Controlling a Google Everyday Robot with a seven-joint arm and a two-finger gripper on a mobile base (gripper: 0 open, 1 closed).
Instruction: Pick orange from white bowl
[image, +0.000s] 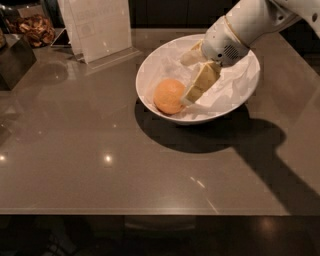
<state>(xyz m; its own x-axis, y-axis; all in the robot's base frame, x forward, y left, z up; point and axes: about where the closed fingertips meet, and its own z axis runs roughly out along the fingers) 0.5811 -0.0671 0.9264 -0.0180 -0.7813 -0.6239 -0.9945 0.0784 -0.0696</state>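
- the table (100, 165) is a smooth, glossy grey-brown slab with a straight front edge; small points of light reflect in it
- a broad dark shadow (235, 145) lies on the table under and to the right of the bowl
- the white bowl (146, 92) is wide, round and glossy with sloping sides, and sits right of centre on the table
- the orange (169, 96) rests inside the bowl on its left near side; it is round with dull, matte skin, so no long axis or pointing direction can be told
- crumpled white paper (230, 87) lines the bowl in soft folds
- the gripper (186, 80) hangs inside the bowl just right of the orange, its two cream fingers spread apart and holding nothing
- the near finger (202, 82) is flat and blocky and slants down-left, its tip just beside the orange's right side; whether it touches cannot be told
- the smooth white arm (250, 20) comes in from the upper right
- a clear upright sign holder (100, 25) stands behind the bowl to the left
- far left are a dark box (12, 60) and a heap of brown, wrinkled pieces (36, 29)
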